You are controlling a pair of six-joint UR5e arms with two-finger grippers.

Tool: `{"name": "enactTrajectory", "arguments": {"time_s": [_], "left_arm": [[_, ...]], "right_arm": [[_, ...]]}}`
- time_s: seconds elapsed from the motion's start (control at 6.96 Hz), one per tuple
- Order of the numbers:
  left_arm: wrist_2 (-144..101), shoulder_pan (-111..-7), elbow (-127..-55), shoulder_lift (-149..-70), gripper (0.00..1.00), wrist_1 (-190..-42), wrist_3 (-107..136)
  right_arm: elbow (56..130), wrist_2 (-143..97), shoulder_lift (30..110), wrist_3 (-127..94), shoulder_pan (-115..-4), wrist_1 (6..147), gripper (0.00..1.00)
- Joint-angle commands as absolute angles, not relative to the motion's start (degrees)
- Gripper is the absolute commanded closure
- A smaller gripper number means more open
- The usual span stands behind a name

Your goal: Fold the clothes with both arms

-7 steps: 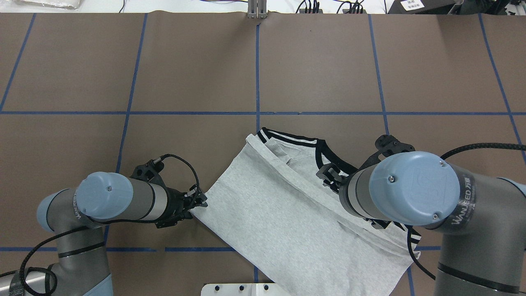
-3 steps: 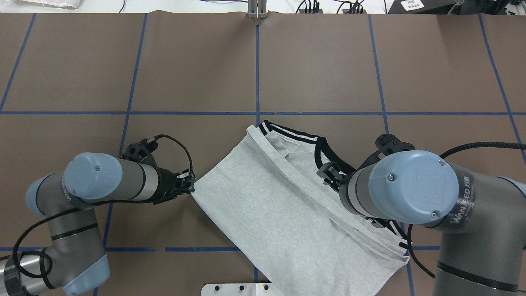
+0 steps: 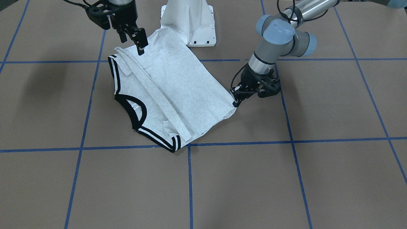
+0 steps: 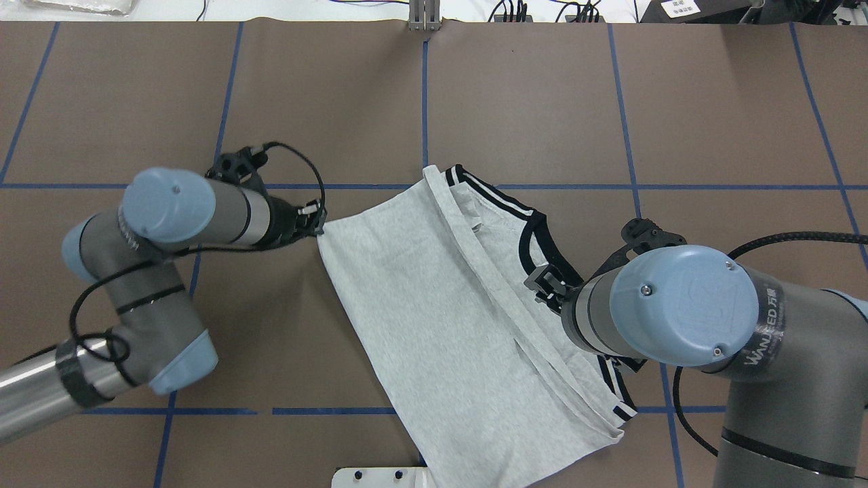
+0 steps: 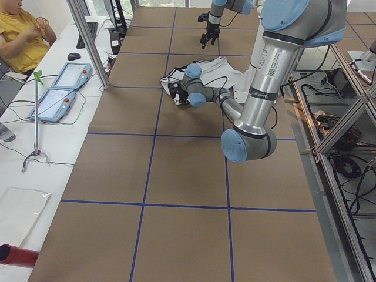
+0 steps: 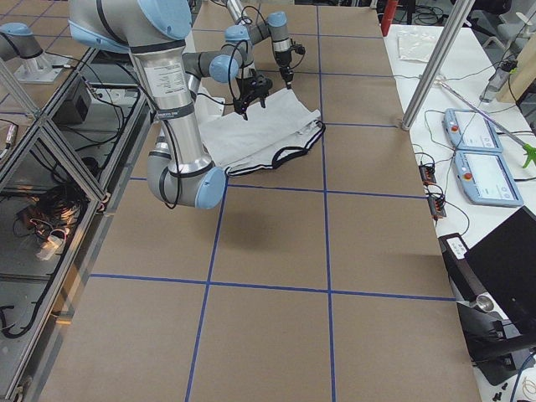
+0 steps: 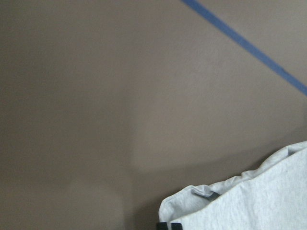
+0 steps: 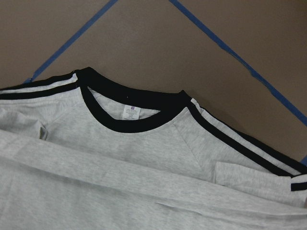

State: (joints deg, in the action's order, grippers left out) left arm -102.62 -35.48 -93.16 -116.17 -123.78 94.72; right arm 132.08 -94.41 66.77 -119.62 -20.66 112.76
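At the near edge, the grey T-shirt [image 4: 420, 305] overlaps the white base plate [image 4: 380, 476] and lies slantwise on the brown tabletop [image 4: 542, 102], which is gridded with blue tape [image 4: 424, 115]. The right tool [image 3: 132, 43] hangs over the shirt's collar side with its fingers spread, holding nothing. The left tool [image 4: 317, 227] is clamped on the shirt's left corner. Cables [image 4: 515, 10] lie past the far edge. Since a second ago, the left arm [image 4: 203, 217] has drawn that corner farther away, and the shirt's far end now reaches the cross tape line.
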Motion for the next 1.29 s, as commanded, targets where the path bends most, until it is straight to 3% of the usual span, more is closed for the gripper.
{"name": "enactTrajectory", "arguments": {"time_s": [0.0, 0.14, 0.29, 0.43, 0.57, 0.72, 0.86, 1.01, 1.15], "left_arm": [[-102.48, -44.44, -77.41, -128.53, 1.00, -124.80, 88.45], [-102.48, -46.91, -68.64, -133.37, 1.00, -131.33, 88.33], [-102.22, -47.37, -54.63, -141.60, 1.00, -137.23, 88.33], [-101.26, -47.63, -51.10, -143.51, 1.00, -138.94, 88.33], [-101.25, -47.64, -51.06, -143.53, 0.85, -139.04, 88.33], [-101.34, -47.64, -51.06, -143.53, 0.39, -139.83, 88.24], [-101.77, -48.42, -52.72, -143.18, 0.26, -139.92, 87.98], [-102.65, -48.51, -59.78, -138.39, 0.17, -139.83, 87.89], [-107.88, -49.04, -68.99, -131.47, 0.17, -139.66, 87.80]], "right_arm": [[132.01, -94.66, 66.71, -119.71, -20.74, 112.76, 0.00], [131.92, -94.66, 66.71, -119.71, -20.74, 112.76, 0.00], [131.75, -94.66, 66.71, -119.71, -20.66, 112.76, 0.00], [131.66, -94.31, 66.71, -119.62, -20.48, 112.76, 0.00], [131.57, -93.96, 66.71, -119.62, -20.39, 112.76, 0.00], [130.62, -93.87, 66.53, -119.71, -20.22, 111.28, 0.00], [128.17, -93.69, 66.36, -119.71, -20.21, 107.01, 0.00], [125.80, -93.60, 64.62, -118.84, -20.13, 106.27, 0.00], [123.25, -93.60, 62.42, -111.26, -20.13, 106.26, 0.00]]}}
